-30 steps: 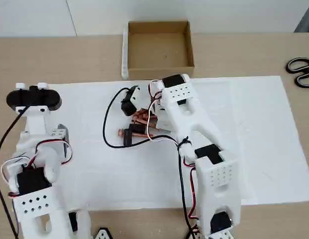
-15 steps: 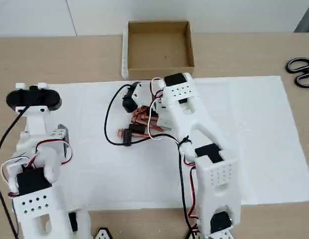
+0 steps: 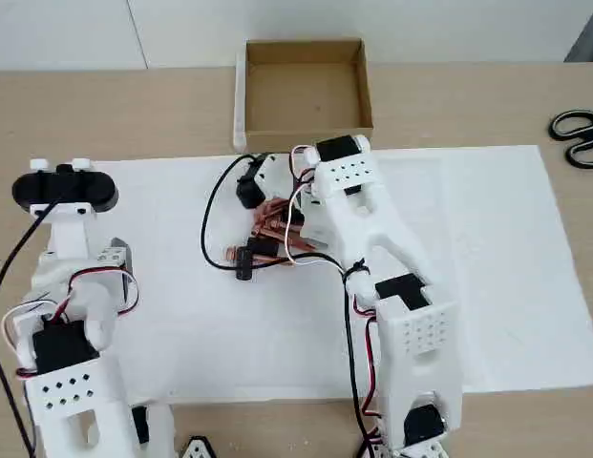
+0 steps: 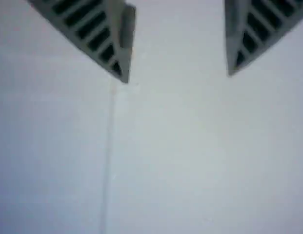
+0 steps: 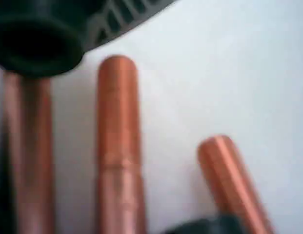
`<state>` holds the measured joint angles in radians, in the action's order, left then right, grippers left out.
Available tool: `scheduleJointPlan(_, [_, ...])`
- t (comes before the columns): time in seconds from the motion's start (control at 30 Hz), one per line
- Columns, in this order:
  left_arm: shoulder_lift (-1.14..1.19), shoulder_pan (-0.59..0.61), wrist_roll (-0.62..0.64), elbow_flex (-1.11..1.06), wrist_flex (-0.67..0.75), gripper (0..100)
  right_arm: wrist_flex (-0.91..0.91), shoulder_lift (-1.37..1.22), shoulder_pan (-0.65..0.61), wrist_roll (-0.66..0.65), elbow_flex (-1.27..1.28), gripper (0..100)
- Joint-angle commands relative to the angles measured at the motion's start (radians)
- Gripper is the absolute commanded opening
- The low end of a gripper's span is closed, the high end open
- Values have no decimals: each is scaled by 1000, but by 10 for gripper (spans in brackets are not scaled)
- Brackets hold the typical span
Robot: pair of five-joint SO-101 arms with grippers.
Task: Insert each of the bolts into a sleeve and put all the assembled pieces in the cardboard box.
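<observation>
Several copper bolts (image 3: 274, 221) lie in a heap on the white paper, with a black sleeve (image 3: 244, 261) at the heap's near-left edge and a copper end (image 3: 229, 254) sticking out of it. My right gripper (image 3: 275, 205) is low over the heap. Its wrist view has three copper bolts (image 5: 118, 146) lying side by side on the paper, a black sleeve mouth (image 5: 36, 44) at one end and another dark piece (image 5: 205, 226) at the edge. The cardboard box (image 3: 306, 129) stands open just beyond. My left gripper (image 4: 178, 73) hangs open over bare paper at the near left.
White paper (image 3: 487, 258) covers most of the table. Scissors (image 3: 578, 136) lie at the far right edge. A black cable (image 3: 206, 229) loops above the paper left of the bolts. The left arm (image 3: 72, 315) stands folded at the near left.
My right arm's wrist end has shifted a little toward the box over the bolt heap. The left arm has not moved.
</observation>
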<state>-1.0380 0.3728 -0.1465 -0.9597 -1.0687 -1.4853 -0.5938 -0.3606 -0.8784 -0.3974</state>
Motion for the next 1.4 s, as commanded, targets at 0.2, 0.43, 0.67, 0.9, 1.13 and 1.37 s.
scheduleJointPlan(0.2, [0, 0, 9, 24, -3, 126, -27, 94, 38, 130, -57, 99])
scheduleJointPlan(0.43, [6, -5, 6, 24, -3, 126, -124, 94, 133, 463, -144, 99])
scheduleJointPlan(0.67, [9, -118, 5, 31, -3, 126, -220, 96, 157, 624, -183, 99])
scheduleJointPlan(0.9, [233, -167, 9, 114, -2, 126, -232, 105, 154, 773, -183, 99])
scheduleJointPlan(1.13, [506, -265, 11, 268, -2, 126, -232, 188, 153, 801, -180, 99])
scheduleJointPlan(1.37, [615, -354, 112, 363, 28, 126, -239, 189, 156, 792, -178, 99])
